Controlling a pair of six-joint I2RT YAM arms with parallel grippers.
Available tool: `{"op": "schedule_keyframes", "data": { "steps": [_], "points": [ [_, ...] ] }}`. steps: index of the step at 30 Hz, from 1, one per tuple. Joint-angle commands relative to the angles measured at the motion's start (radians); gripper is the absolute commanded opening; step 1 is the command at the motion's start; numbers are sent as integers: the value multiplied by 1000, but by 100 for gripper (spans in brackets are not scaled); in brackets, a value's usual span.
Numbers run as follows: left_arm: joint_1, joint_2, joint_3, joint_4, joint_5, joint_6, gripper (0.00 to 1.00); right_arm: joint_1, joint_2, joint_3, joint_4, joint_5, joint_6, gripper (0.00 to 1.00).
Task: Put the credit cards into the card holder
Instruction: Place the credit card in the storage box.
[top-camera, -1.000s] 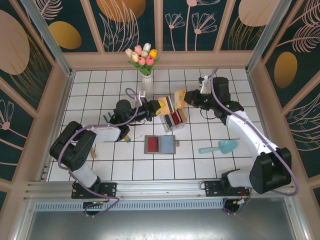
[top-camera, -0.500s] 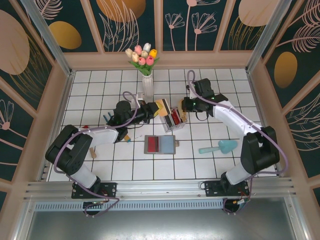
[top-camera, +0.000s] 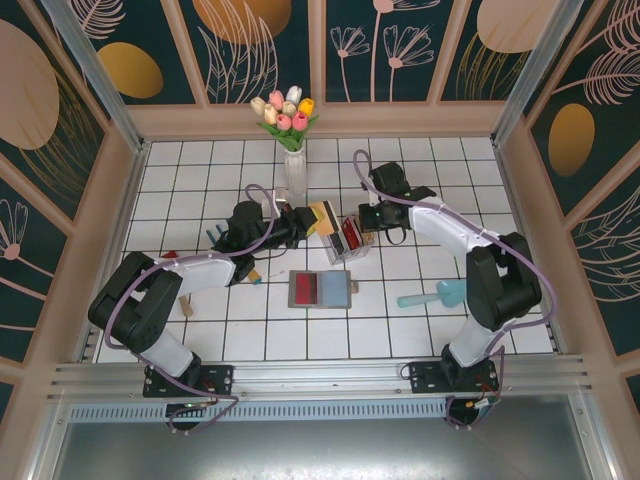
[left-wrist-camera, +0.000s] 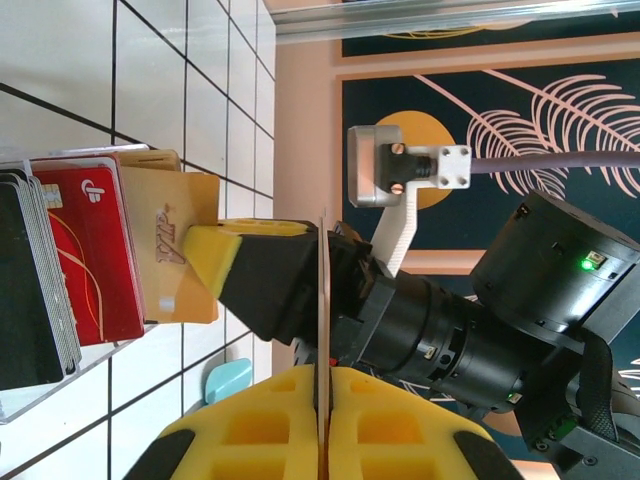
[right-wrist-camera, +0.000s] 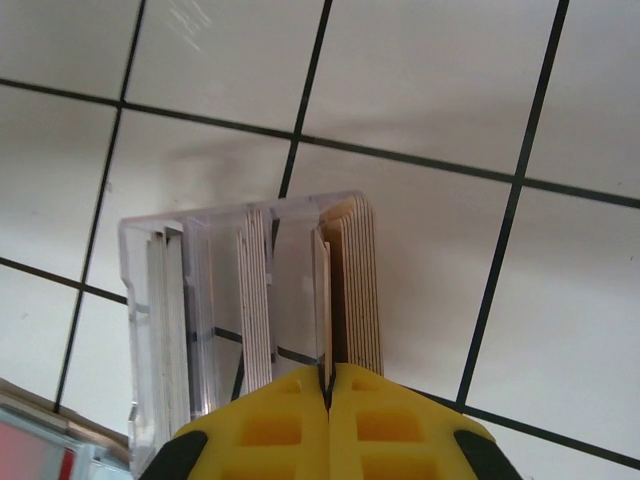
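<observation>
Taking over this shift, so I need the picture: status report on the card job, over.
Left fingers shut on an edge-on card. Right fingers shut on a tan card in the clear rack. Card holder is that rack, partly filled.

vase (top-camera: 294, 172) near rack (top-camera: 347, 240), scoop (top-camera: 440, 294) right — front tiles (top-camera: 270, 335) free

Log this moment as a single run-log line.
left gripper: shut on tan card beside clear rack | right gripper: shut on racked card | card holder: the clear rack, partly filled
</observation>
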Motion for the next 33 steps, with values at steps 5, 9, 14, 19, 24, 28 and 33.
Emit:
{"op": "schedule_keyframes", "data": {
  "steps": [5, 9, 14, 19, 24, 28, 33],
  "points": [
    [0, -7, 23, -5, 26, 28, 9, 14, 26, 42, -41, 31, -21, 8],
    [0, -5, 27, -4, 33, 33, 9, 15, -16, 56, -50, 68, 15, 30],
    [0, -3, 28, 2, 47, 41, 9, 9, -117, 47, -41, 79, 63, 41],
    [1, -3, 51, 22, 92, 67, 10, -28, -295, -37, 92, -109, 215, 48],
    [0, 7, 60, 93, 128, 45, 11, -54, -364, -109, 257, -464, 332, 50],
    [1, 9, 62, 148, 152, 22, 11, -52, -342, -127, 306, -561, 385, 50],
    [1, -3, 60, 151, 147, 21, 12, -48, -310, -133, 323, -601, 399, 49]
  ]
}}
